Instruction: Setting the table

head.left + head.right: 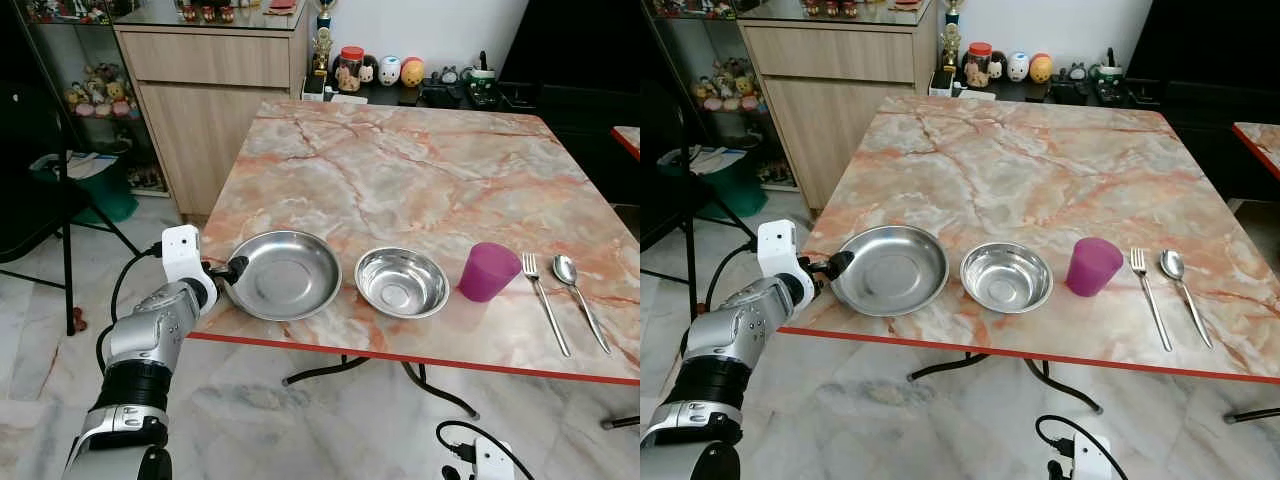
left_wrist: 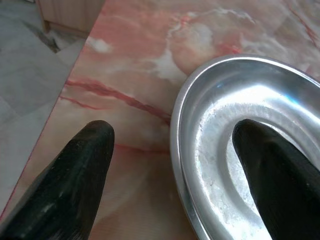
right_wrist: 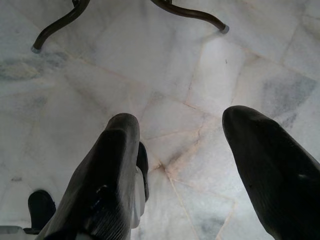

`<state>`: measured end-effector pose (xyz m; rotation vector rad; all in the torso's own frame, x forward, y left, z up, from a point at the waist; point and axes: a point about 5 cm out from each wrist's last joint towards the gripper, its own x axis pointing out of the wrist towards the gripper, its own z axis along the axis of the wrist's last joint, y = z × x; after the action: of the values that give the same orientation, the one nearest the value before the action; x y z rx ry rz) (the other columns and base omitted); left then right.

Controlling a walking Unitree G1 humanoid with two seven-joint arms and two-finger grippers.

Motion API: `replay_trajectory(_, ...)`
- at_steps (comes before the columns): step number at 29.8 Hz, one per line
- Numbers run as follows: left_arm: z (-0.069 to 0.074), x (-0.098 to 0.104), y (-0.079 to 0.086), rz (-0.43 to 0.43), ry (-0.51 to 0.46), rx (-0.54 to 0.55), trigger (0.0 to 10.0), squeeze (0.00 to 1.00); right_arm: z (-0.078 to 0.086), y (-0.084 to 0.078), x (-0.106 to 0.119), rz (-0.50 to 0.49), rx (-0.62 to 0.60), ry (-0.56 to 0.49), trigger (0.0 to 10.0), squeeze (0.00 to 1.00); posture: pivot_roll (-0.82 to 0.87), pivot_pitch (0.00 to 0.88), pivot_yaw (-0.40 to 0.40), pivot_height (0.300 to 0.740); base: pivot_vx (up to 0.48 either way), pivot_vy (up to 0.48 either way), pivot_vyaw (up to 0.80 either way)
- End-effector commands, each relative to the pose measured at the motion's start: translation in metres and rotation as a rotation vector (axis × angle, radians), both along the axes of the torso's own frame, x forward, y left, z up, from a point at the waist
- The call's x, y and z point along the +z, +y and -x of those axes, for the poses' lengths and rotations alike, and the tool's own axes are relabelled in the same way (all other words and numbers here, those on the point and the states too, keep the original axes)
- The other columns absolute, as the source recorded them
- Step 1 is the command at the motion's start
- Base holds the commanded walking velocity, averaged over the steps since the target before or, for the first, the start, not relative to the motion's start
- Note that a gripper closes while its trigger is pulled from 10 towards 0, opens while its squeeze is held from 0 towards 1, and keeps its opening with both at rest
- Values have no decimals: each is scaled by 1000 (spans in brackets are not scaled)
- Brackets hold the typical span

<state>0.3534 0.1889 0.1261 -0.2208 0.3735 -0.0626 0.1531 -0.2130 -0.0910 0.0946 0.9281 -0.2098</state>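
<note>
Looks like a dining corner in somebody's home. There's a marble-top table (image 1: 420,170) with a red edge, laid out with a plate (image 1: 285,275), bowl (image 1: 401,282), purple cup (image 1: 488,271), fork (image 1: 543,300) and spoon (image 1: 580,298). On the far left sits a wooden cabinet (image 1: 215,100), with a glass case of little figurines (image 1: 95,95) left of it. More toy figures and a jar (image 1: 350,68) line a low far shelf. Marble tile floor (image 1: 260,420) too.

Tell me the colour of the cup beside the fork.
The cup is purple, a magenta-like shade; the left eye view shows it best.
</note>
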Motion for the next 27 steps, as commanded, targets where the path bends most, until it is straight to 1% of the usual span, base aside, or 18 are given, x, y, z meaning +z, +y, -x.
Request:
replay_trajectory(1,2,-3,0,-22,26,-24,10000,0,3,2,-2,-3,9,20,10000,0,67,0,-32,740,0,0,0)
replay_trajectory(5,5,-7,-3,-39,35,-48,10000,0,4,2,-2,-5,13,23,10000,0,66,0,-32,740,0,0,0)
replay_trajectory(8,5,-9,-4,-68,37,-54,10000,0,3,2,-2,-5,15,22,10000,0,66,0,-32,740,0,0,0)
replay_trajectory(15,5,-9,-5,-65,40,-53,10000,0,3,2,-2,-6,17,22,10000,0,66,0,-32,740,0,0,0)
replay_trajectory(27,7,-12,-10,-51,55,-87,10000,0,3,4,-2,-7,26,25,10000,0,64,0,-32,740,0,0,0)
